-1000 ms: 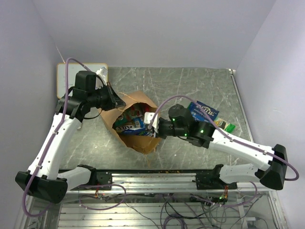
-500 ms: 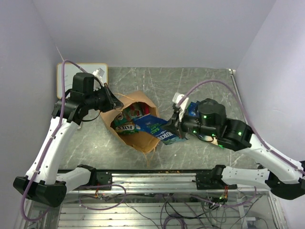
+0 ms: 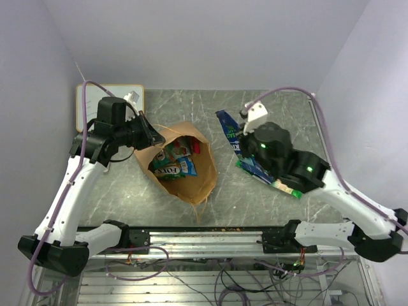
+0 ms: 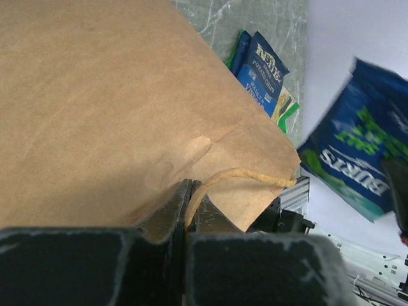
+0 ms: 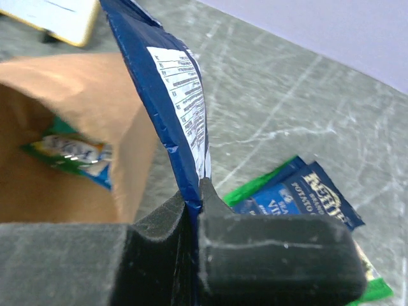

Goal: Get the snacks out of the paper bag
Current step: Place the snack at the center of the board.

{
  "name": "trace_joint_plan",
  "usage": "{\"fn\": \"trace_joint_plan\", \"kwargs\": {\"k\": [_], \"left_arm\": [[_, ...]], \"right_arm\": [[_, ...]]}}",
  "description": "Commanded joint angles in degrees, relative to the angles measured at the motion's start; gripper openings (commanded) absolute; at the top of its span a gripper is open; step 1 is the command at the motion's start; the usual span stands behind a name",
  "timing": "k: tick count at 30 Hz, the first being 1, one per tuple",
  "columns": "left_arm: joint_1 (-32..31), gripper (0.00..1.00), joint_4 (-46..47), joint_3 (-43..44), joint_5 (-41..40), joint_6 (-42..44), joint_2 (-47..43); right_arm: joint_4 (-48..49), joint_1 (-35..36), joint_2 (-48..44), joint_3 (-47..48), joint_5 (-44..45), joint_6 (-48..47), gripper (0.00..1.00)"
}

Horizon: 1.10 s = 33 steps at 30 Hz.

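Note:
The brown paper bag (image 3: 191, 182) lies open on the table with several snacks (image 3: 173, 163) inside. My left gripper (image 3: 148, 134) is shut on the bag's twisted handle (image 4: 248, 175) at its rim. My right gripper (image 3: 239, 141) is shut on a blue snack packet (image 3: 228, 129), held in the air to the right of the bag; it also shows in the right wrist view (image 5: 172, 108) and the left wrist view (image 4: 357, 146). Blue and green packets (image 3: 264, 173) lie on the table under my right arm, also seen in the right wrist view (image 5: 299, 197).
A small white whiteboard (image 3: 86, 105) lies at the back left behind my left arm. Purple walls close in the table on three sides. The metal rail (image 3: 210, 233) runs along the near edge.
My right gripper pulled the blue packet out of the bag and carried it up and to the right, over the packets on the table. My left gripper stayed on the bag handle.

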Motion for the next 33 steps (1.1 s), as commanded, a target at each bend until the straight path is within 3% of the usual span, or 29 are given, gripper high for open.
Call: {"fn": "trace_joint_plan", "kwargs": {"k": [1, 6, 13, 19, 28, 33], "left_arm": [[-0.32, 0.07, 0.16, 0.95, -0.22, 0.78, 0.75], [-0.29, 0.07, 0.47, 0.65, 1.56, 2.43, 2.09], [-0.32, 0.07, 4.28, -1.91, 5.25, 2.96, 2.74], [-0.32, 0.07, 2.83, 0.39, 6.14, 8.09, 5.22], [-0.30, 0.07, 3.49, 2.92, 9.55, 9.97, 6.93], [-0.24, 0.07, 1.41, 4.41, 10.02, 12.73, 7.57]], "right_arm": [[4.52, -7.22, 6.21, 0.67, 2.17, -0.01, 0.00], [8.69, -20.06, 12.90, 0.64, -12.73, 6.96, 0.00], [20.55, -37.14, 16.79, -7.93, -34.06, 29.53, 0.00], [27.47, -47.30, 17.22, -16.18, -45.48, 43.10, 0.00], [26.10, -58.53, 2.48, -28.71, -45.03, 42.35, 0.00], [21.71, -63.99, -1.86, -29.68, -44.51, 40.72, 0.00]]}}
